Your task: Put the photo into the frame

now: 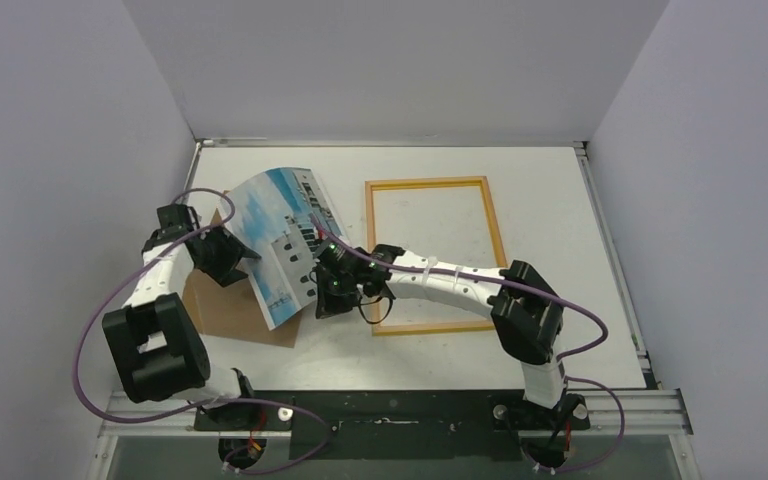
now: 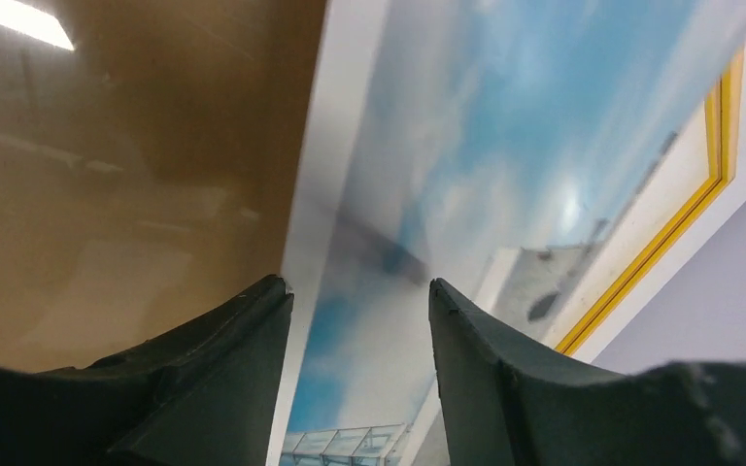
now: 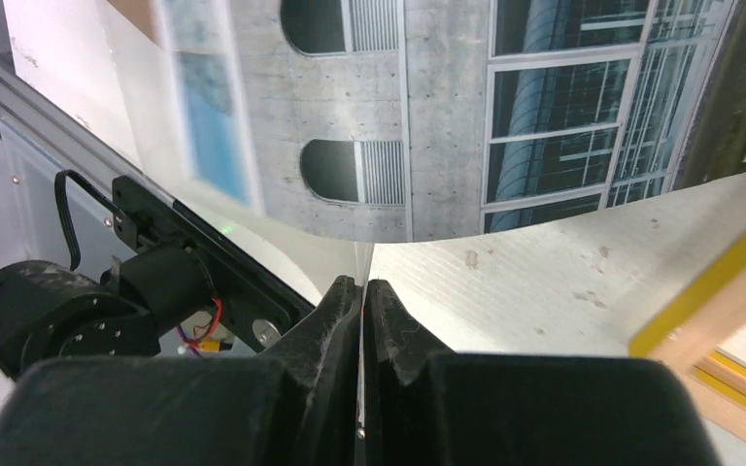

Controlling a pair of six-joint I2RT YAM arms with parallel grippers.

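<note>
Yellow on its face, the frame lies flat on the white table, right of centre in the overhead view, bare tabletop showing through its opening. Just to its left the photo is raised and bowed into a curve, print side up, with blue sky toward the left and the white building toward the right. It spans the gap between the two arms. Its left part is above the brown backing board, which lies flat on the table by the left arm.

The right gripper is at the photo's near right edge, close to the frame's near left corner. Its wrist camera shows the right gripper pinched tight, both fingers pressed together with the thin sheet's edge caught between them. The photo curls up from the pinch, concrete walls and windows filling the top of the view. A yellow corner of the frame shows at lower right.

The left gripper sits at the photo's left side. In its wrist view the left gripper stands wide, its fingers apart, with the photo, sky and white border, seen beyond the gap. Whether either finger touches the sheet cannot be told. The backing board fills the left of that view, and the frame runs as a yellow strip at the right.
</note>
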